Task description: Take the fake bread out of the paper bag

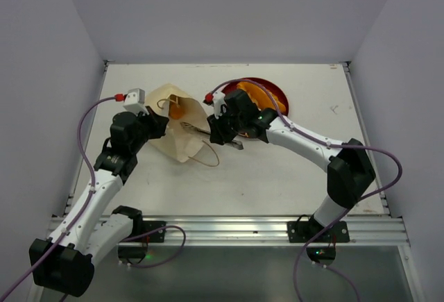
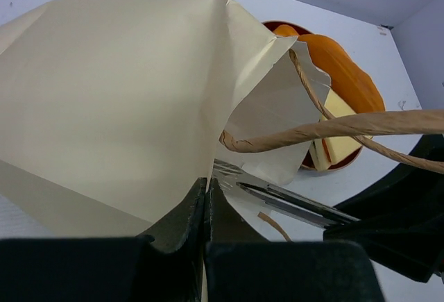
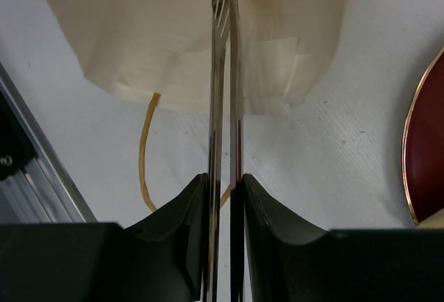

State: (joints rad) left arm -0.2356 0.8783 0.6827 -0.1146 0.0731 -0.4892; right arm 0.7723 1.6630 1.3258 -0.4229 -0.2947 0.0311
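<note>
Where the paper bag (image 1: 184, 142) is laid: on its side on the table (image 1: 243, 184), with its mouth turned to the right, toward the tongs; its cream wall is seen creased in the left wrist view (image 2: 118, 87) and fills the top of the right wrist view (image 3: 152, 31).
Bread in the bag: an orange piece (image 1: 176, 110) is seen inside the bag's mouth from above; which bread it is cannot be told.
Bread out of the bag: a long orange bread and a pale yellow sandwich slice (image 2: 340, 142) are seen on a red plate (image 1: 281, 101), just to the right of the bag.
Left gripper (image 2: 208, 191): the fingers are pressed together on the bag's left edge, and paper is pinched between them.
Right gripper (image 3: 223, 184): the fingers are clamped on a pair of metal tongs (image 3: 223, 107), just to the right of the bag.
Tongs: the two arms are squeezed nearly together, and the ridged tips are pointed at the bag's wall; whether anything is pinched between the tips cannot be told.
Cord handle (image 2: 347, 127): one brown loop is stretched across the left wrist view beside the bag's mouth, and another is laid on the table on the bag's near side (image 1: 208, 157).
</note>
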